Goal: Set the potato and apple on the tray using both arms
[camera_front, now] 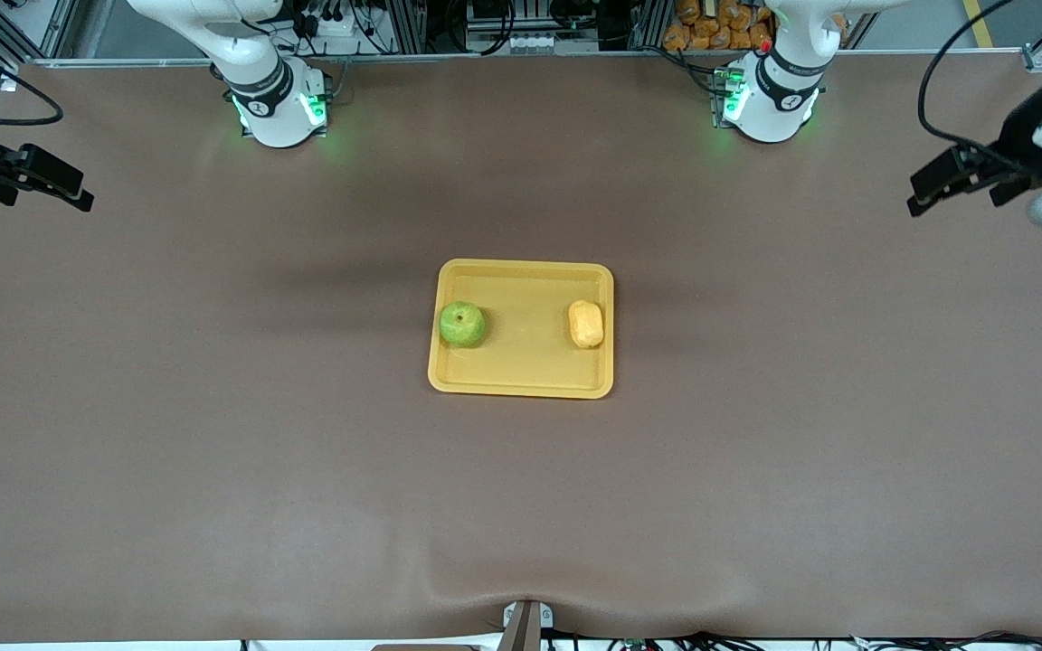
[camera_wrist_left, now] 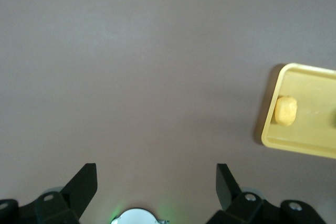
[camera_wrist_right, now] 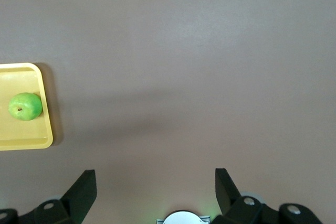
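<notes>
The yellow-orange tray (camera_front: pixel 525 362) lies in the middle of the table. The green apple (camera_front: pixel 462 324) sits in it at the end toward the right arm. The yellow-tan potato (camera_front: pixel 586 324) lies in it at the end toward the left arm. My left gripper (camera_front: pixel 923 194) is open and empty, up over bare table at the left arm's end. My right gripper (camera_front: pixel 73 192) is open and empty over the right arm's end. The left wrist view shows its gripper (camera_wrist_left: pixel 156 174), the tray (camera_wrist_left: pixel 310 129) and the potato (camera_wrist_left: pixel 286 110). The right wrist view shows its gripper (camera_wrist_right: pixel 155 179), the tray (camera_wrist_right: pixel 21 132) and the apple (camera_wrist_right: pixel 24 106).
A brown mat (camera_front: pixel 521 506) covers the whole table. The arm bases (camera_front: pixel 281 108) (camera_front: pixel 770 104) stand along the edge farthest from the front camera. A small camera mount (camera_front: pixel 525 624) sits at the nearest edge.
</notes>
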